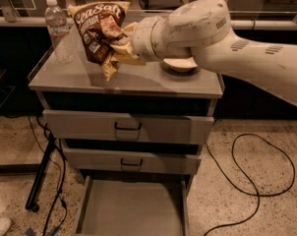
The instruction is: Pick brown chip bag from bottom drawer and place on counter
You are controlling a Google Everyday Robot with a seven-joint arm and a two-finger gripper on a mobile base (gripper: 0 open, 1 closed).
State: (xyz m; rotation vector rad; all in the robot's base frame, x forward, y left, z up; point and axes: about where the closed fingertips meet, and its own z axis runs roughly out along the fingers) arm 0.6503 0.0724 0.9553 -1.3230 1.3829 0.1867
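Gripper (121, 47) over left half of the counter (153, 82), jaws clamped on the brown chip bag (97, 31), held tilted close over the counter near a water bottle (57, 28) at its left rear; bottom drawer (131, 210) open below.

A clear water bottle (57, 29) stood upright just left of the gripper (120, 47), which hung high, left of centre. Below sat an upper drawer (89, 126) and a middle drawer (89, 160), both shut, with black handles. A black cable (259, 181) looped over the speckled floor (237, 215).
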